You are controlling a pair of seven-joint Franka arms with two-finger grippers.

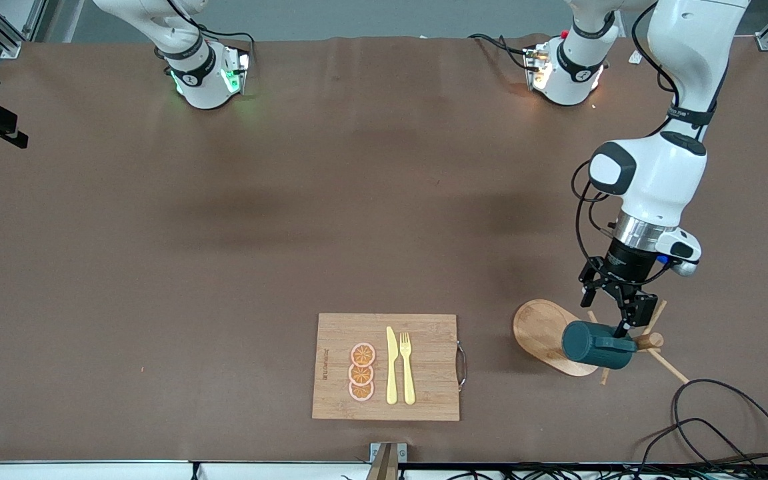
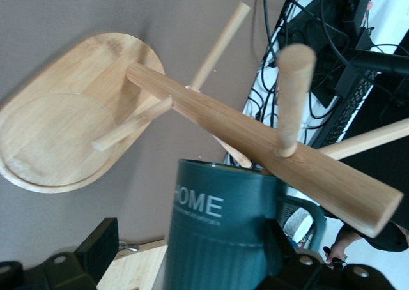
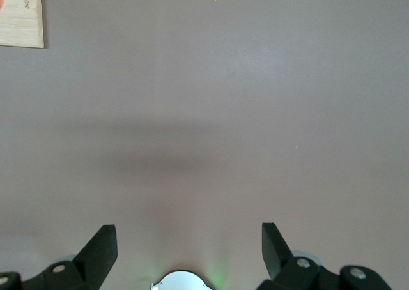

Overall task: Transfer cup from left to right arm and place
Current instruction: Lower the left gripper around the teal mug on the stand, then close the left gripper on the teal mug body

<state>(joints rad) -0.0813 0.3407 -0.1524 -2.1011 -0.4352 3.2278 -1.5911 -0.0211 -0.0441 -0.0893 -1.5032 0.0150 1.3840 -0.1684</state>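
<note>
The dark teal cup [image 1: 597, 345] hangs tipped on its side on a wooden mug rack [image 1: 544, 333], over the rack's oval base. In the left wrist view the cup [image 2: 223, 232] fills the space between the fingers, its handle [image 2: 308, 214] against the rack's slanted stem [image 2: 255, 137]. My left gripper [image 1: 627, 323] is open around the cup [image 2: 188, 239]: one finger [image 2: 102, 242] stands off from it and the other lies at its side. My right gripper [image 3: 188, 236] is open with nothing in it, over bare table by its own base, and shows at the left edge of the front view.
A wooden cutting board [image 1: 387, 367] with three orange slices [image 1: 362, 372], a yellow knife [image 1: 391, 365] and a fork [image 1: 407, 368] lies near the table's front edge. Black cables [image 1: 724, 427] loop at the front corner toward the left arm's end. Rack pegs [image 2: 291, 92] stick out around the cup.
</note>
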